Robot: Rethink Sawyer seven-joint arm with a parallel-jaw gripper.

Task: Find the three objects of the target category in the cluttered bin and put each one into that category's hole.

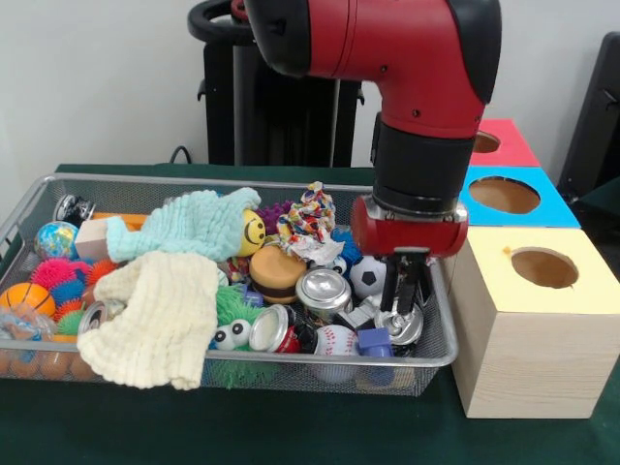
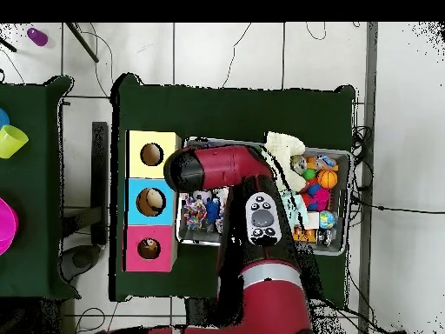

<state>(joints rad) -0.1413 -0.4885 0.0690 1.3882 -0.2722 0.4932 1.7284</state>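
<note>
My pincer (image 1: 407, 291) is reaching down into the cluttered bin (image 1: 29, 199), at the end nearest the boxes. Its fingers are standing narrow around a crushed silver can (image 1: 399, 325) (I cannot tell if they are already pressing it). The red box's hole (image 1: 484, 142) is lying beyond, past the yellow and blue boxes.
</note>
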